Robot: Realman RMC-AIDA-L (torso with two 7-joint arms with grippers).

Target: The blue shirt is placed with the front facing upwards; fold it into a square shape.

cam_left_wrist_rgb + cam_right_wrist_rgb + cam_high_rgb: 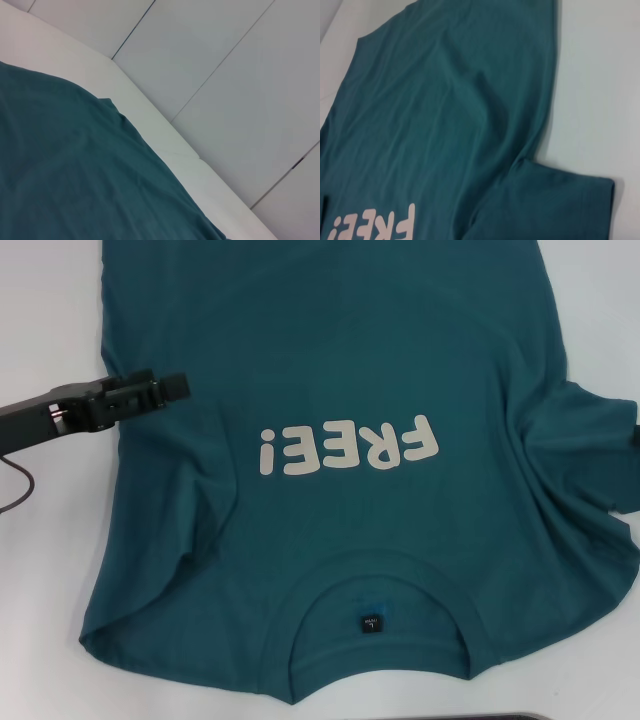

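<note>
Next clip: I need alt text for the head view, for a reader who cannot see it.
A blue shirt lies front up on a white table, collar nearest the camera, with white letters reading FREE! across the chest. The left gripper is over the shirt's left edge. Only a dark sliver of the right gripper shows at the right border, by the rumpled sleeve.

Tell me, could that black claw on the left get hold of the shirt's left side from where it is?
Probably yes. The left claw hangs right at the left side of the blue shirt, over the cloth, and nothing lies between them on the white table. Whether it touches the fabric yet cannot be told.
</note>
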